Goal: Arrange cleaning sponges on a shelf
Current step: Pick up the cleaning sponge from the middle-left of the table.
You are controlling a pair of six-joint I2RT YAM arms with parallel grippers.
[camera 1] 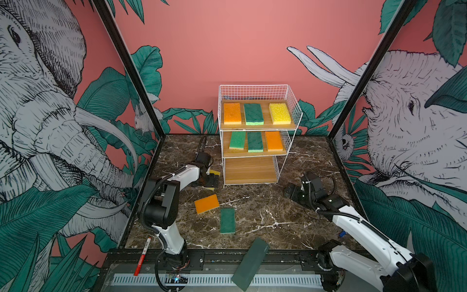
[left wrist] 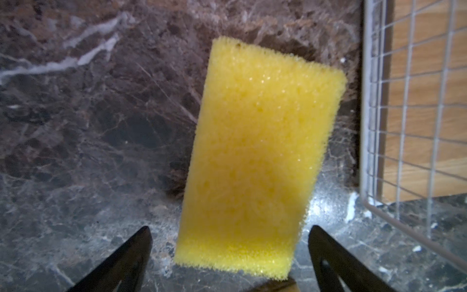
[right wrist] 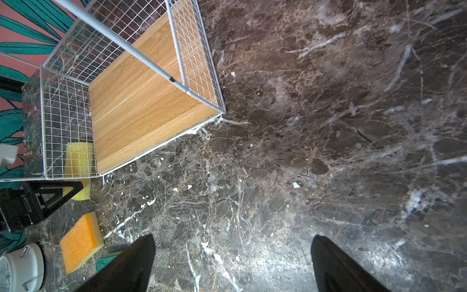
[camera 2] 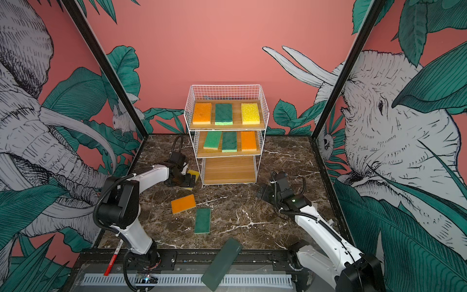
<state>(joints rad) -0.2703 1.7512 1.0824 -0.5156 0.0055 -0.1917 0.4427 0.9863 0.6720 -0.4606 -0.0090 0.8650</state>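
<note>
The shelf (camera 1: 249, 170) (camera 2: 228, 169) stands at the back, its lowest board bare. Three sponges lie on its top board: orange (camera 1: 232, 113), green (camera 1: 253, 114), yellow (camera 1: 279, 113). Three more lie on the middle board. On the marble lie an orange sponge (camera 1: 206, 203) (right wrist: 80, 244) and a dark green sponge (camera 1: 227, 220). A yellow sponge (left wrist: 255, 156) (camera 1: 216, 173) lies just left of the shelf. My left gripper (left wrist: 230, 227) (camera 1: 211, 180) is open, its fingers either side of that sponge's near end with gaps. My right gripper (right wrist: 232, 236) (camera 1: 293, 193) is open over bare marble.
A long dark green slab (camera 1: 250, 264) leans over the table's front edge. A red pen (camera 1: 142, 256) lies at the front left. A white clock (right wrist: 20, 268) shows in the right wrist view. Printed walls and black posts close in both sides.
</note>
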